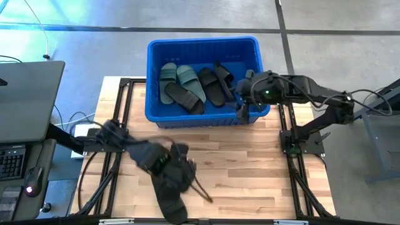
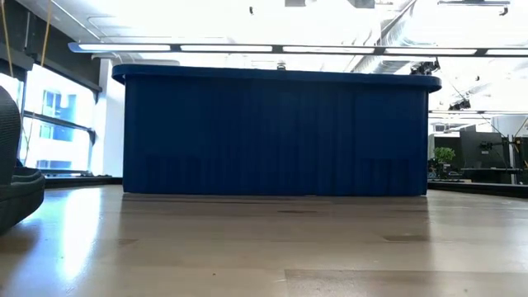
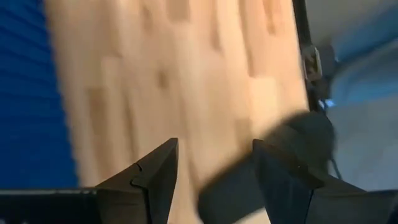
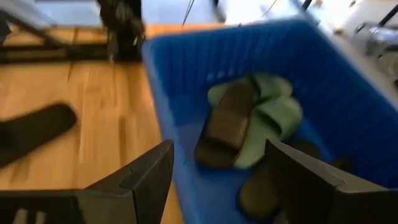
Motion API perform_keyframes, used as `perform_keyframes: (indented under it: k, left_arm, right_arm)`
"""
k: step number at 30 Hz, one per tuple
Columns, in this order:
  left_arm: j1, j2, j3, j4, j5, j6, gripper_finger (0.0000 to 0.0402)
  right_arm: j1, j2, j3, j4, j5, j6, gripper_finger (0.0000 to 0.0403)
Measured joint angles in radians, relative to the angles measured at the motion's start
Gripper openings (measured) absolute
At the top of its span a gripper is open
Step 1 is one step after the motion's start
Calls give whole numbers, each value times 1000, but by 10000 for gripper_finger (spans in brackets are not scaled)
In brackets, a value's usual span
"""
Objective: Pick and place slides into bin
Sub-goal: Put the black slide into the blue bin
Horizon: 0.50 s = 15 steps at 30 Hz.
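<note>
From above, the blue bin (image 1: 203,47) sits at the far edge of the wooden table (image 1: 250,162). Inside it lie two sage green slides (image 1: 178,80) side by side, a black slide (image 1: 185,98) lying partly across them, and two more black slides (image 1: 217,81) toward the right end. A sixth black slide (image 1: 170,199) rests on the table near the front edge. The left gripper (image 1: 187,170) hangs high above this slide, and the right gripper (image 1: 242,111) hovers at the bin's right front corner.

At table height, the bin's dark blue wall (image 2: 276,136) fills the middle of the view, standing on the table (image 2: 264,247). The rounded edge of the black slide (image 2: 16,194) shows at the far left.

The left wrist camera shows its two fingers (image 3: 155,180) spread apart and empty over the table (image 3: 186,81), with the black slide (image 3: 273,168) well below them.

The right wrist camera shows its fingers (image 4: 149,177) released and wide, holding nothing, above the bin's rim (image 4: 161,106). A black slide (image 4: 227,124) lies over the green pair (image 4: 273,121), and the table's slide (image 4: 34,132) lies well apart.
</note>
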Motion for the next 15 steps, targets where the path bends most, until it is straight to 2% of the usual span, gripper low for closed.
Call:
perform_keyframes:
  k: [7, 11, 15]
  left_arm:
    - [-57, 106, -56, -2, 181, -255, 191]
    - [-79, 127, -132, 7, 231, -390, 191]
    - [-94, 132, -230, 82, 301, -423, 191]
  right_arm:
    - [27, 21, -2, -54, -140, 23, 243]
    - [66, 27, -2, -69, -145, 29, 243]
    - [109, 31, -2, -74, -145, 27, 243]
